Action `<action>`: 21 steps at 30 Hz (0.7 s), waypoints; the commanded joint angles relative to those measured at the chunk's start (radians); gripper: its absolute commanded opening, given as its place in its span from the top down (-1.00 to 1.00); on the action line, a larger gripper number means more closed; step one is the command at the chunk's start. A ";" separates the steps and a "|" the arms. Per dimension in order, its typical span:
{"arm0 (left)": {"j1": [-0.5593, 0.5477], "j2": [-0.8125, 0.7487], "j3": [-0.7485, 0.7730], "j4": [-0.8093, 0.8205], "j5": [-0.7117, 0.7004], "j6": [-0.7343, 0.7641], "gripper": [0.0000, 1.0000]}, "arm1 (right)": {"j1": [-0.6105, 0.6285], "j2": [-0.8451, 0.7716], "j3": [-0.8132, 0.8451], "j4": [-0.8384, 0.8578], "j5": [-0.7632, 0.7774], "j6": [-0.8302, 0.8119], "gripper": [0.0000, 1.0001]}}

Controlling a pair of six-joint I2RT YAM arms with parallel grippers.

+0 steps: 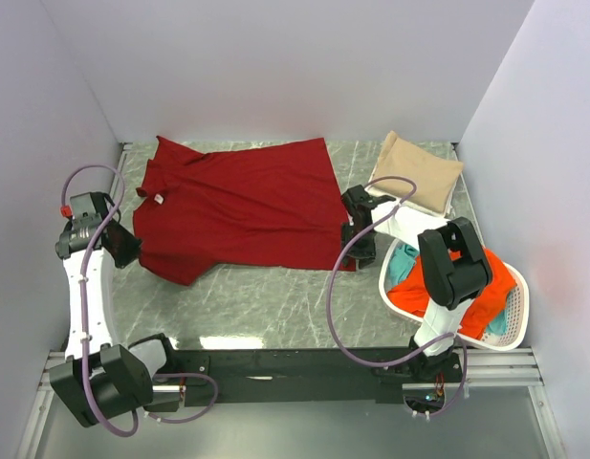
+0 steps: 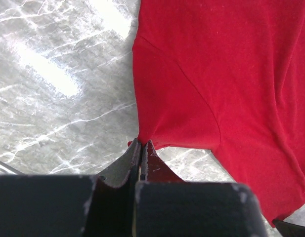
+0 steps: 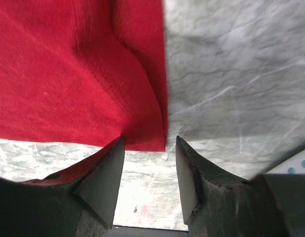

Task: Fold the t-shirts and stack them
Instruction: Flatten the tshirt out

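The dark red t-shirt (image 1: 237, 203) lies spread on the marble table, its neck label toward the left. My left gripper (image 1: 122, 245) is shut on the tip of a sleeve (image 2: 142, 137), and the cloth (image 2: 221, 74) fans out from its closed jaws (image 2: 141, 144). My right gripper (image 1: 357, 244) is at the shirt's near right corner. It stands open, fingertips on either side of that hem corner (image 3: 145, 133), the cloth between them. A tan t-shirt (image 1: 419, 170) lies folded at the back right. Orange-red (image 1: 491, 287) and teal (image 1: 402, 264) t-shirts fill the basket.
The white oval laundry basket (image 1: 520, 298) stands at the right front, under my right arm's elbow; a bit of its rim (image 3: 295, 165) shows in the right wrist view. White walls close in the table on the left, back and right. Bare marble (image 1: 266, 301) lies before the red shirt.
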 commanded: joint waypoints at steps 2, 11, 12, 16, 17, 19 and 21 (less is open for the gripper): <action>0.002 -0.037 -0.008 -0.012 -0.013 -0.007 0.99 | 0.026 -0.014 -0.023 0.002 -0.004 0.024 -0.03; 0.004 -0.080 -0.034 0.022 -0.009 -0.042 0.99 | 0.035 -0.002 -0.043 0.016 0.008 0.027 0.12; 0.004 -0.094 -0.040 0.030 -0.007 -0.065 0.99 | 0.035 -0.001 -0.040 0.016 0.008 0.025 0.17; 0.006 -0.134 -0.080 0.077 0.013 -0.154 0.99 | 0.035 0.009 0.007 -0.015 0.010 0.005 0.43; 0.003 -0.144 -0.096 0.089 0.013 -0.172 0.99 | 0.035 0.017 0.018 -0.027 0.014 0.001 0.52; 0.004 -0.175 -0.106 0.088 0.013 -0.218 0.99 | 0.033 0.022 0.047 -0.054 0.016 -0.015 0.83; 0.004 -0.218 -0.103 0.061 -0.009 -0.249 0.99 | 0.033 0.017 0.066 -0.078 0.016 -0.024 1.00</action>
